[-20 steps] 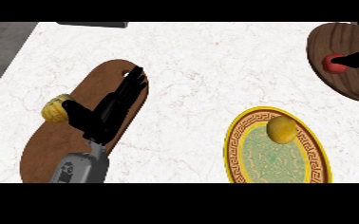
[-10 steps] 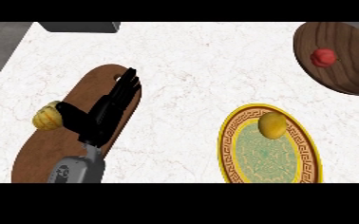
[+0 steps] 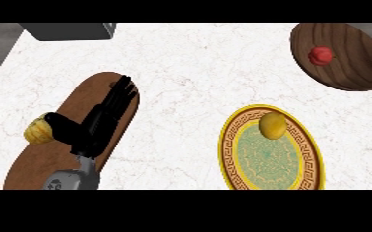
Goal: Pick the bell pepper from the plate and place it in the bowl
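Left hand (image 3: 98,123) lay over brown cutting board, fingers straight and open, gripping nothing. Lumpy yellow thing sat at thumb side, on board's rim, thumb reaching toward it; contact unclear. Bowl (image 3: 349,64) stood well beyond fingertips, across tabletop (image 3: 189,73), holding small red bell pepper. Judged: pepper in bowl and released; nothing left to place.
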Motion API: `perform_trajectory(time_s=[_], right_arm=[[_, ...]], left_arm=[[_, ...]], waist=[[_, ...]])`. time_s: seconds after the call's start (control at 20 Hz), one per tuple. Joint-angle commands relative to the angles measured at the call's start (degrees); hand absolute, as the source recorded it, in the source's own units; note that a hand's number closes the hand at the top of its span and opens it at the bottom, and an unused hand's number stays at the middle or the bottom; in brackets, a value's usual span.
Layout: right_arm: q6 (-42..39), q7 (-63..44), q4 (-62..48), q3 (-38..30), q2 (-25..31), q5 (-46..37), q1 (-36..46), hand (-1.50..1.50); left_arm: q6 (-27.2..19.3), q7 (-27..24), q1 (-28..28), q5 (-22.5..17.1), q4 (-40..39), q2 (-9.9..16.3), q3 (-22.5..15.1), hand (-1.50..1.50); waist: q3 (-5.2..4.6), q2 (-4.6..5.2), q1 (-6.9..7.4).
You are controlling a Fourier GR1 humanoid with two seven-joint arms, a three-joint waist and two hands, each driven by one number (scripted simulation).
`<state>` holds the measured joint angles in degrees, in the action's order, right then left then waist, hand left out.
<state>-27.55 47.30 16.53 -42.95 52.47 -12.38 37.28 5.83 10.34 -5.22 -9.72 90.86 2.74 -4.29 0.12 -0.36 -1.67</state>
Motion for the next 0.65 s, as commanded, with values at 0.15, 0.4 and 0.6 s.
perform_trajectory(time_s=[0.15, 0.4, 0.6], right_arm=[[-17.1, 15.7, 5.4, -1.2, 0.8, 4.7, -15.8, 1.5], [-19.7, 17.6, 10.3, 0.4, -1.5, 6.9, -26.6, 1.5], [-18.4, 19.9, 15.3, 5.8, -6.2, 5.1, -36.1, 1.5]], left_arm=[[-1.7, -1.3, 2.7, 0.8, -0.4, -1.2, 0.1, 0.0], [-1.4, -1.2, 2.5, 0.2, 0.3, 0.9, 2.4, 0.0], [-1.6, -2.0, 4.3, 0.0, 0.9, 1.2, 3.2, 0.0]], waist=[[-0.02, -0.87, -3.59], [0.04, -1.12, -5.25], [0.19, -1.31, -5.86]])
